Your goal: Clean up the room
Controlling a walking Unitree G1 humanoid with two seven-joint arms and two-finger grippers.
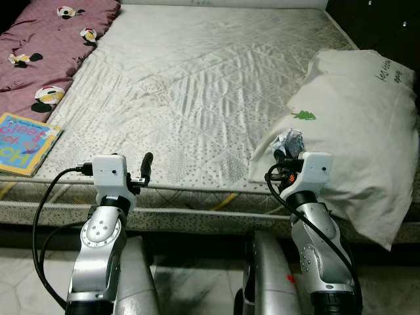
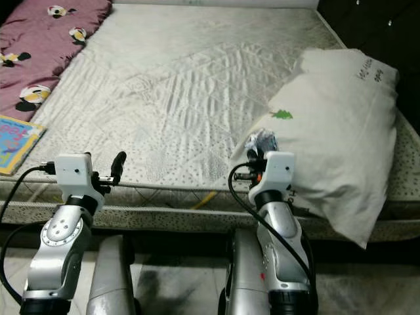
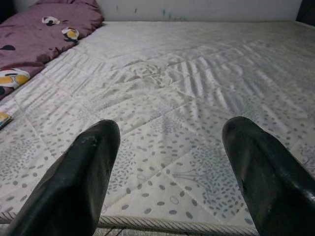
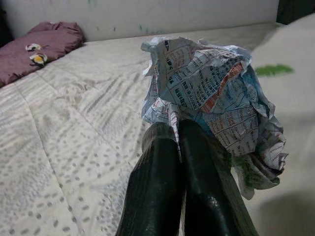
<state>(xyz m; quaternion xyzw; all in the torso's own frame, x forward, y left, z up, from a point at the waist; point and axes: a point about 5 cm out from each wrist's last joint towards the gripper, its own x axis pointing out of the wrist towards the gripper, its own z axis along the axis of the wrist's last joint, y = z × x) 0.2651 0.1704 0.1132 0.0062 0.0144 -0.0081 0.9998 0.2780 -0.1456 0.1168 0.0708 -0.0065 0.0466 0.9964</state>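
A crumpled ball of printed paper (image 4: 211, 98) is pinched in my right gripper (image 4: 178, 132), whose two black fingers (image 4: 157, 167) are pressed together on it. In the eye views the paper ball (image 1: 289, 142) sits just above the right wrist, in front of the white pillow (image 1: 357, 125) at the bed's front edge. My left gripper (image 3: 167, 152) is open, fingers wide apart, hovering over the front edge of the white quilted mattress (image 1: 197, 85) with nothing between them. One left fingertip (image 1: 147, 159) shows above the mattress edge.
A maroon blanket (image 1: 46, 39) with cartoon prints lies along the bed's left side. A colourful children's book (image 1: 25, 143) rests at the front left corner. Dark furniture (image 1: 380, 26) stands at the back right. Tiled floor (image 1: 197, 282) lies below the bed frame.
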